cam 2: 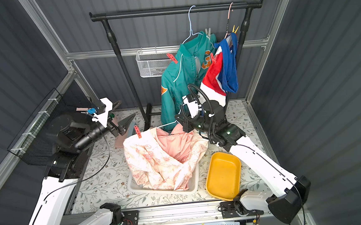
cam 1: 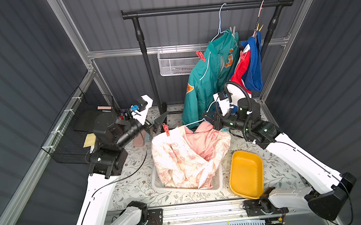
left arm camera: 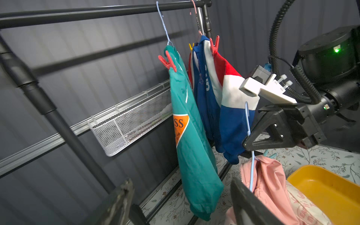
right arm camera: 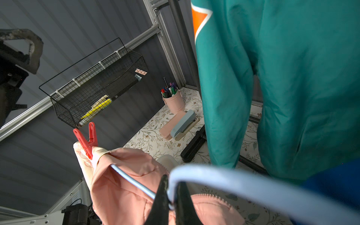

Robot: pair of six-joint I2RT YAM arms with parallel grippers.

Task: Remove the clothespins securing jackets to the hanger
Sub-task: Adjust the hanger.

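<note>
Red pin (cam 1: 165,129) clips cream-pink jacket (cam 1: 178,156) shoulder to hanger (right arm camera: 132,181), over basket (cam 1: 158,185) near table (cam 1: 134,185) front edge. Right gripper (right arm camera: 172,202) clamped on hanger. Left gripper (cam 1: 159,123) jaws apart, still above and away from pin. Teal jacket (cam 1: 207,78) and colour-block jacket (cam 1: 251,69) hang pinned on rail (cam 1: 189,9), back right.

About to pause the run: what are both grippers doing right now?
Left gripper: open, holding nothing.
Right gripper: shut on the pale blue hanger.
</note>
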